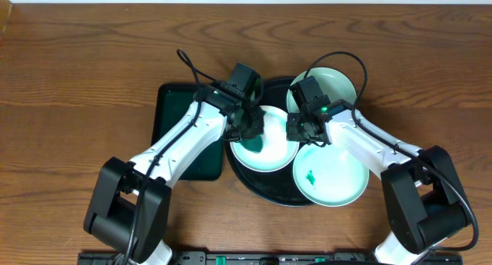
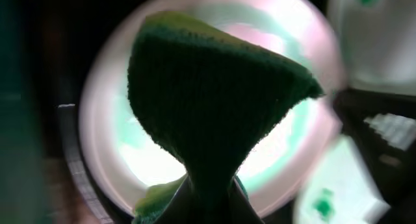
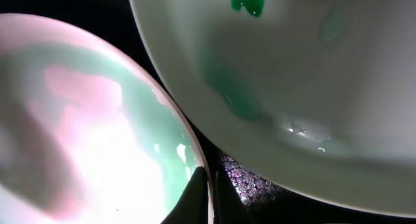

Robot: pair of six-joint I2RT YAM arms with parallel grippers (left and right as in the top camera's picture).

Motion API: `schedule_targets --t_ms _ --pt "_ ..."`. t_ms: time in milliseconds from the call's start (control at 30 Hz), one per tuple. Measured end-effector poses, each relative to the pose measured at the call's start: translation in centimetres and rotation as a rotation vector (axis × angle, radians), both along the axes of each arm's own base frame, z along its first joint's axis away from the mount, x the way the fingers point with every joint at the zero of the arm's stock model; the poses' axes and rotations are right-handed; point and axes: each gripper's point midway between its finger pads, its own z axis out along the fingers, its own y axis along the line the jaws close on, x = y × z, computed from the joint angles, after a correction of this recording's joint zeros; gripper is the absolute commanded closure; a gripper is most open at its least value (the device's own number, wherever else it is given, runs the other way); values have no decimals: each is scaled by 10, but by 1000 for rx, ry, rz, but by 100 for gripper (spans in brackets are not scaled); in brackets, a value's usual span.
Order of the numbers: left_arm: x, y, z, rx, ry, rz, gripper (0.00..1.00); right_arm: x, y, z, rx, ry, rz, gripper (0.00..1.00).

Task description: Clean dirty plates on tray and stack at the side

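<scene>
The black tray (image 1: pixel 265 190) holds three white plates. My left gripper (image 1: pixel 250 127) is shut on a dark green sponge (image 2: pixel 208 100) that is above the middle plate (image 1: pixel 273 154), which is tinted pale green. My right gripper (image 1: pixel 296 130) is shut on that plate's right rim; in the right wrist view the jaws (image 3: pixel 209 185) pinch the rim of the plate (image 3: pixel 97 133). A second plate (image 1: pixel 330 177) at the front right has a small green smear (image 3: pixel 250 0). A third plate (image 1: pixel 334 84) sits at the back right, partly behind my right arm.
A smaller rectangular dark green tray (image 1: pixel 188 130) lies left of the black tray, under my left arm. Bare wooden table surrounds both trays. The three plates crowd together, rims nearly touching or overlapping.
</scene>
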Motion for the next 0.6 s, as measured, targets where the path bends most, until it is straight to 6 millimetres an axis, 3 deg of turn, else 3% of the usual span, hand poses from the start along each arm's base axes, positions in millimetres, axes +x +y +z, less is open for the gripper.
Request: schedule_targets --t_ms 167,300,467,600 --pt "6 15 -9 94 -21 24 93 0 0 0 0 0 0 99" --pt "12 17 -22 120 -25 30 93 0 0 0 0 1 0 99" --pt "11 19 -51 158 23 28 93 0 0 0 0 0 0 99" --pt "12 18 -54 159 26 27 93 0 0 0 0 0 0 99"
